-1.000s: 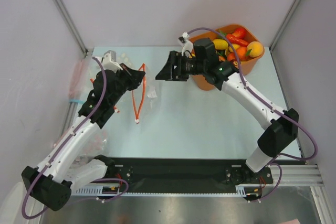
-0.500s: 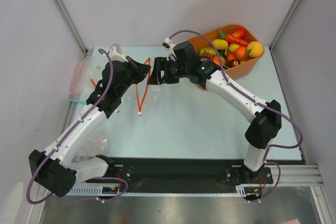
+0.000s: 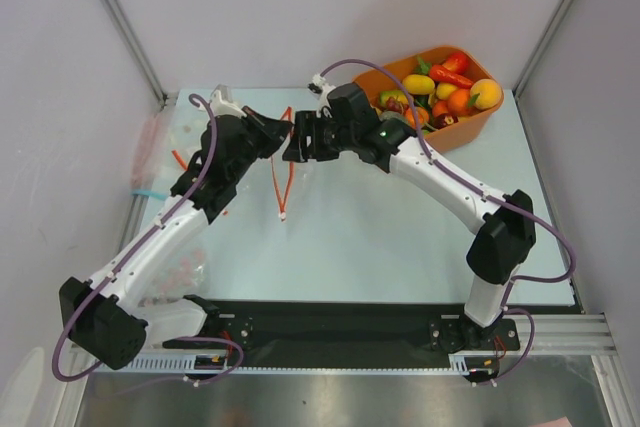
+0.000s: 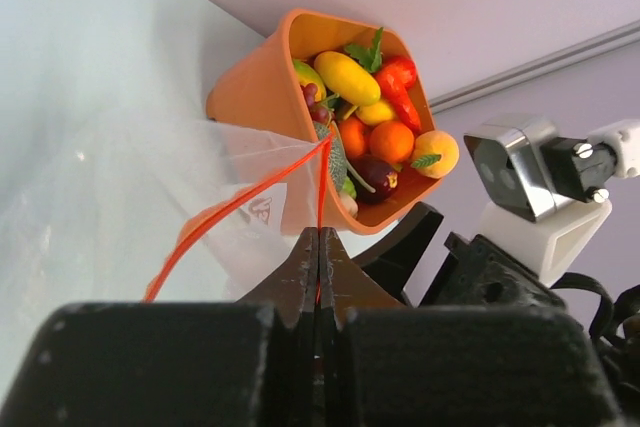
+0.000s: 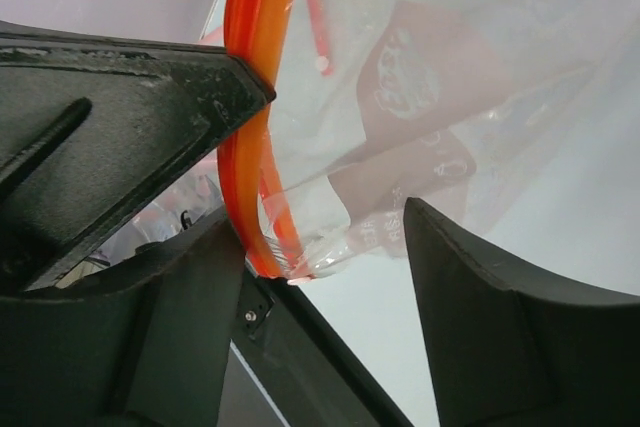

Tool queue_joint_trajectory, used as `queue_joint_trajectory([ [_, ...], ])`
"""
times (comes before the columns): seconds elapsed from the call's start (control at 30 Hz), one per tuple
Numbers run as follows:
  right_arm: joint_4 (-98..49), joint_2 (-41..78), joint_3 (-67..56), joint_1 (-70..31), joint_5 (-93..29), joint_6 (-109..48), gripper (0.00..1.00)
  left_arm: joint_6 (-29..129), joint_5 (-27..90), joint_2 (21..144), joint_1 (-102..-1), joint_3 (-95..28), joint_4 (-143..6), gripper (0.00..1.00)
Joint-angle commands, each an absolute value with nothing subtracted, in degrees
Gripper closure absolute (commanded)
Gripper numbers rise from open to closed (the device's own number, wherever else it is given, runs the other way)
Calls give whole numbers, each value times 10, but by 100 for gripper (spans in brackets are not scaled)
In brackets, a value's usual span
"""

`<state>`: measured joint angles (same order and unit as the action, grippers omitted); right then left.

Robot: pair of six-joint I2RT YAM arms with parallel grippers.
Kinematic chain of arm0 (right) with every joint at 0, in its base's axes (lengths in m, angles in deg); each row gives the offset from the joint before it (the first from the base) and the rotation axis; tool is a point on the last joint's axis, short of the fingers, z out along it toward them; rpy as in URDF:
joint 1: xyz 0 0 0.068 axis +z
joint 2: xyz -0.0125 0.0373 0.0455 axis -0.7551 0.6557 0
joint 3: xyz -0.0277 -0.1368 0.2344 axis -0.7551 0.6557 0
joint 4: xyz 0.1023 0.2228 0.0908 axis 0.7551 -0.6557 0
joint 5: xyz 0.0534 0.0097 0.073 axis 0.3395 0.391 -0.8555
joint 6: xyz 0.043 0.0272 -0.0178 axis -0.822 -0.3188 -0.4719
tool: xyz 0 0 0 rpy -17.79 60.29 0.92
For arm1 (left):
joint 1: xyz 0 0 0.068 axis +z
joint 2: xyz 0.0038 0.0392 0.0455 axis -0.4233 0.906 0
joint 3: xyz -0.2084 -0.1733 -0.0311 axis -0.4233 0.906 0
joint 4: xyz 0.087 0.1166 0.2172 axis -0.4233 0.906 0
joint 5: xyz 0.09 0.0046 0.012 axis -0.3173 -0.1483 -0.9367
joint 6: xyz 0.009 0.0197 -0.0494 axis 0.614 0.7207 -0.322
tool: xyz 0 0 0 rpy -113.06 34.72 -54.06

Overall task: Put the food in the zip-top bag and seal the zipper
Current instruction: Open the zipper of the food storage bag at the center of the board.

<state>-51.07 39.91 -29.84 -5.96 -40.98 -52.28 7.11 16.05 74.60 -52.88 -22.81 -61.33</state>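
Left end effector [image 4: 318,239] pinching zipper [image 4: 240,210], right end effector [image 5: 320,222] straddling it

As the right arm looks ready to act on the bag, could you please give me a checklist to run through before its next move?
1. The left gripper is shut on the zipper: ok.
2. The right gripper is open, with the zip-top bag edge between its jaws: ok.
3. Bag mouth wide enough: cannot tell.
4. The food is inside the bag: not ok; all of it lies in the orange tub.
5. The zipper is sealed: not ok; its two strips part.
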Motion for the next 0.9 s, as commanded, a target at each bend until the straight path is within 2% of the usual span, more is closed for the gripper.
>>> queue_joint_trajectory([
  [0.0, -482, 377, -299, -54, -372, -519, 36, 34, 145, 741, -539, -244, -643, 100],
  [0.03, -484, 378, -302, -54, -362, -520, 45, 33, 143, 740, -540, -246, -640, 100],
  [0.1, -496, 382, -311, -54, -353, -520, 53, 31, 142, 742, -543, -248, -641, 100],
  [0.17, -492, 380, -310, -55, -355, -517, 78, 32, 146, 744, -545, -248, -641, 99],
  [0.2, -492, 379, -308, -55, -356, -517, 95, 35, 149, 745, -544, -247, -643, 96],
  [0.23, -492, 378, -308, -55, -358, -517, 100, 35, 151, 746, -544, -248, -643, 96],
  [0.33, -491, 375, -300, -62, -372, -528, 100, 67, 174, 757, -544, -271, -622, 74],
  [0.37, -488, 372, -295, -67, -379, -533, 100, 107, 178, 760, -544, -301, -605, 64],
  [0.47, -456, 348, -249, -94, -406, -563, 100, 182, 187, 769, -544, -359, -533, 49],
  [0.7, -404, 314, -183, -145, -449, -598, 100, 251, 165, 719, -545, -386, -445, 37],
  [0.87, -383, 306, -158, -156, -471, -605, 100, 296, 188, 745, -544, -402, -369, 34],
])
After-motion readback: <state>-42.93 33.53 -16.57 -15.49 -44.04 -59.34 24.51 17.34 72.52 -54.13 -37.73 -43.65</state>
